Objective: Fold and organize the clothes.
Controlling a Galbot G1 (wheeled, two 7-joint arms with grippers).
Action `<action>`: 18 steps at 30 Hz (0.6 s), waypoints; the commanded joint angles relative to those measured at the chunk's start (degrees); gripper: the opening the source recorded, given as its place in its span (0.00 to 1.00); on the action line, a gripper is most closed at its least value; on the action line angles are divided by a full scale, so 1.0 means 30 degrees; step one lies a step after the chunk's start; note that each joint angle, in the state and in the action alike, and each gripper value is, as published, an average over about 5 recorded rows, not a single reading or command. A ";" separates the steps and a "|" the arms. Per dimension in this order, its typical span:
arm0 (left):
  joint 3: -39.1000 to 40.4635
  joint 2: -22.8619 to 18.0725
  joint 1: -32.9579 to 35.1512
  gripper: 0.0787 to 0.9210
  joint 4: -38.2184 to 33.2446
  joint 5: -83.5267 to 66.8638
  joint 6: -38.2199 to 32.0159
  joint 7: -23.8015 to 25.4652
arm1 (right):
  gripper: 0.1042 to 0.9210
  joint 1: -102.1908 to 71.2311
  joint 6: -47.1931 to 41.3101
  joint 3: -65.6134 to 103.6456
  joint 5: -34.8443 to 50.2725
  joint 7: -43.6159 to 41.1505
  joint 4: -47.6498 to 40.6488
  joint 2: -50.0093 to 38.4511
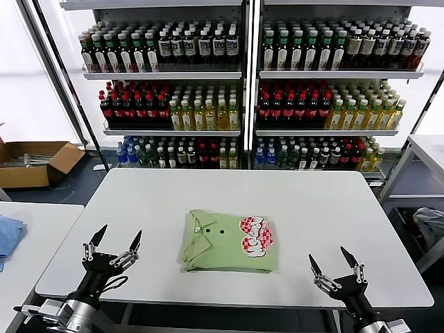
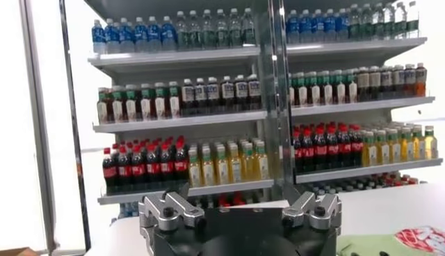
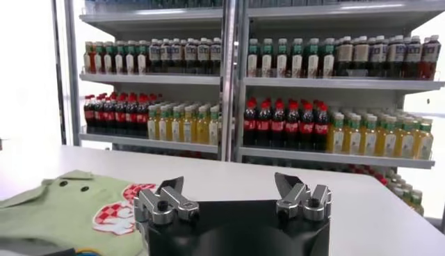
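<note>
The light green polo shirt point(image 1: 227, 241) lies folded into a compact rectangle at the middle of the white table point(image 1: 312, 208), collar and dark buttons to the left, red-and-white checkered print to the right. My left gripper point(image 1: 116, 240) is open and empty at the table's near left edge, apart from the shirt. My right gripper point(image 1: 333, 261) is open and empty at the near right edge. The shirt also shows in the right wrist view point(image 3: 62, 205), and a corner of it in the left wrist view point(image 2: 403, 242).
Shelves of bottled drinks point(image 1: 236, 83) stand behind the table. A second white table point(image 1: 35, 236) at the left holds a blue cloth point(image 1: 8, 236). A cardboard box point(image 1: 35, 163) sits on the floor at far left. Another table point(image 1: 427, 149) stands at right.
</note>
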 commanded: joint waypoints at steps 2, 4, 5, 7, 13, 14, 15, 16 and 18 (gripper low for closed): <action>-0.1479 -0.0547 -0.0432 0.88 0.0112 -0.0267 0.1043 0.1591 | 0.88 -0.0855 -0.0083 -0.0151 0.0302 -0.0582 0.0740 0.0236; -0.1512 -0.0582 -0.0396 0.88 0.0118 -0.0384 0.1062 0.1646 | 0.88 -0.0827 -0.0138 -0.0196 0.0236 -0.0635 0.0832 0.0283; -0.1520 -0.0594 -0.0347 0.88 0.0120 -0.0443 0.1027 0.1668 | 0.88 -0.0811 -0.0165 -0.0213 0.0218 -0.0637 0.0839 0.0321; -0.1552 -0.0620 -0.0265 0.88 0.0142 -0.0555 0.0869 0.1675 | 0.88 -0.0792 -0.0212 -0.0230 0.0162 -0.0641 0.0859 0.0429; -0.1686 -0.0639 -0.0202 0.88 0.0173 -0.1247 0.0449 0.1502 | 0.88 -0.0937 -0.0621 -0.0233 0.0260 -0.0481 0.1116 0.0813; -0.1703 -0.0624 -0.0178 0.88 0.0154 -0.1382 0.0442 0.1482 | 0.88 -0.0995 -0.0663 -0.0224 0.0293 -0.0514 0.1121 0.0854; -0.1718 -0.0606 -0.0149 0.88 0.0132 -0.1480 0.0440 0.1473 | 0.88 -0.1053 -0.0666 -0.0217 0.0308 -0.0564 0.1114 0.0866; -0.1738 -0.0587 -0.0118 0.88 0.0115 -0.1525 0.0428 0.1470 | 0.88 -0.1108 -0.0650 -0.0198 0.0305 -0.0615 0.1104 0.0872; -0.1774 -0.0556 -0.0068 0.88 0.0103 -0.1585 0.0404 0.1471 | 0.88 -0.1172 -0.0599 -0.0158 0.0290 -0.0669 0.1079 0.0884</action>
